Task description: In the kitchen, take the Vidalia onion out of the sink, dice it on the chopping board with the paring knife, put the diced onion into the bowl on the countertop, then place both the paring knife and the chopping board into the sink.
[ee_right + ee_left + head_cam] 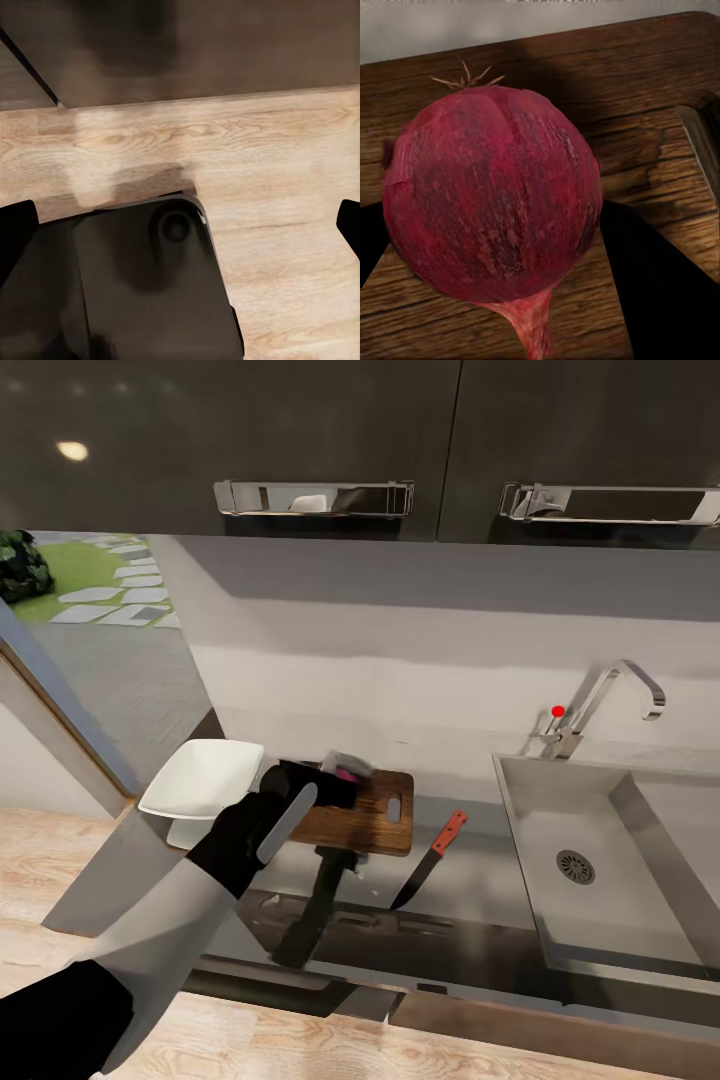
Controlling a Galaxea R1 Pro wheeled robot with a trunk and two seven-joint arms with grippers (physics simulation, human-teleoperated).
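the bench [470, 880] is a glossy grey worktop, with the steel sink [600, 840] (round drain, chrome tap with a red knob) sunk at its right end. the chopping board [372, 815], dark brown wood with a slot handle, lies near the back edge, left of the sink. the white squarish bowl [200, 778] sits at the bench's left end. the paring knife [430, 860], red-orange handle and dark pointed blade, lies between board and sink, blade towards the front edge. the left hand [335, 780] holds the vidalia onion [491, 191] over the board: a deep pinkish-red ball with fine streaks, dry root tuft and tapering stem. the right hand [180, 225] is spread wide above wooden floor, holding nothing.
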